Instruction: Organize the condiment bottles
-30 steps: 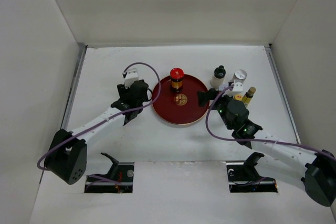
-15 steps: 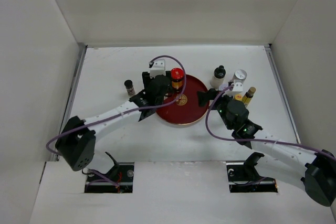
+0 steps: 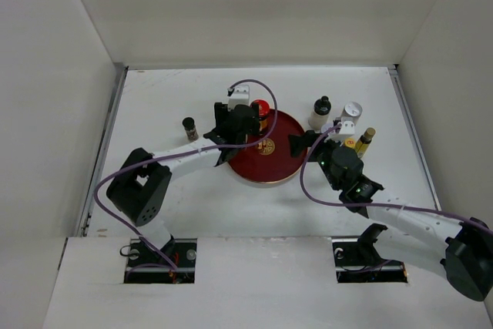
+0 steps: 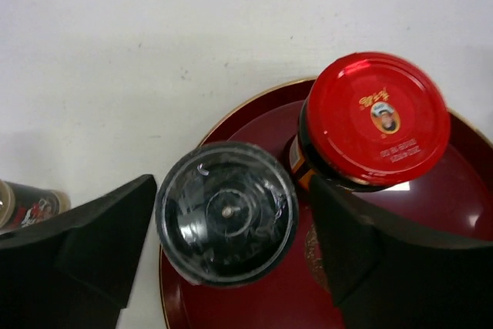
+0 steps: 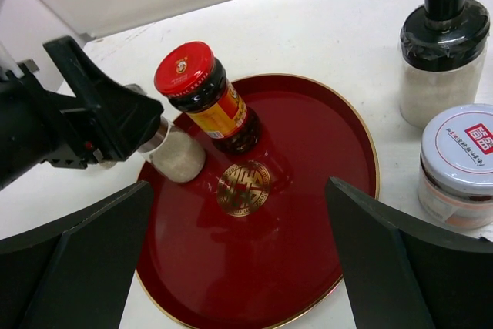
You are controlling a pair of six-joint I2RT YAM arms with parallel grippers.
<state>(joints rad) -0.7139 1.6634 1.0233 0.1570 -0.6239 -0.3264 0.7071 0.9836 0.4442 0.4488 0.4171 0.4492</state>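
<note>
My left gripper (image 4: 231, 198) is opening around the clear-lidded jar (image 4: 226, 223), a finger on each side of its lid. I reach it at a slant so my fingers pass clear of the neighbour. It sits low over the red tray (image 3: 273, 163), at about 10 o'clock inside the rim. I cannot tell whether its base touches down. The red-capped jar (image 4: 372, 117) stands just beside it at roughly 12 o'clock on the tray. I judge the jars are being packed at the far side so the rest of the floor takes the others.

My right gripper (image 5: 239, 186) is spread wide with nothing between its fingers. It waits off the tray's 3 o'clock edge, near the bottles to be collected.

My left wrist view looks straight down on both lids and shows the slim gap between the two jars. It tells me nothing of the jar's height or contents. My right wrist view fills that in: pale white filling, a slight lean, and the gold emblem bare mid-tray. It also shows the black-capped bottle (image 5: 443, 44) and the white-lidded jar (image 5: 462, 163) on the tabletop (image 3: 154, 98). The overhead camera shows the yellow-capped bottle (image 3: 365, 139) at 3 o'clock and the small dark bottle (image 3: 189, 127) at 9 o'clock, both off the tray.
</note>
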